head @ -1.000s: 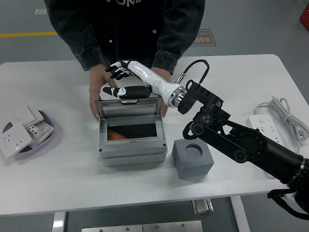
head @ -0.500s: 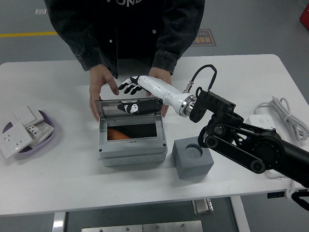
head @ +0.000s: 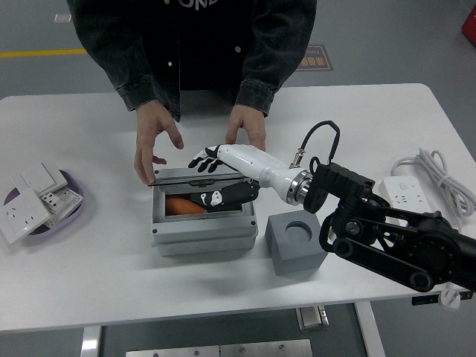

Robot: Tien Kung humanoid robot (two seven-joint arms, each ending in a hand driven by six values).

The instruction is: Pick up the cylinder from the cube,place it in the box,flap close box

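Lying in the grey box (head: pixel 204 234), the orange cylinder (head: pixel 183 207) shows through the opening at the left, so the placing looks done and the step in hand is closing the flap. The lid (head: pixel 195 177) stands tipped forward and part way down, hinged along the box's far edge. The right robot hand (head: pixel 216 178) reaches in under it, gripping nothing, its black-and-white fingers (head: pixel 202 158) raised above the lid's edge and the dark lower part down in the opening.

To close it well, I judge the palm should press down and toward the near edge in one even sweep, fingers flat, thumb drawn clear of the rim first (otherwise it may get pinched under the lid). Pressing near the lid's free edge rather than near the hinge should need less force and keep the box from sliding.

A person's hands (head: pixel 152 141) hover by the box's far edge. The grey cube (head: pixel 296 242), its socket empty, sits just right of the box on the worktop (head: pixel 89 282). No left arm shows.
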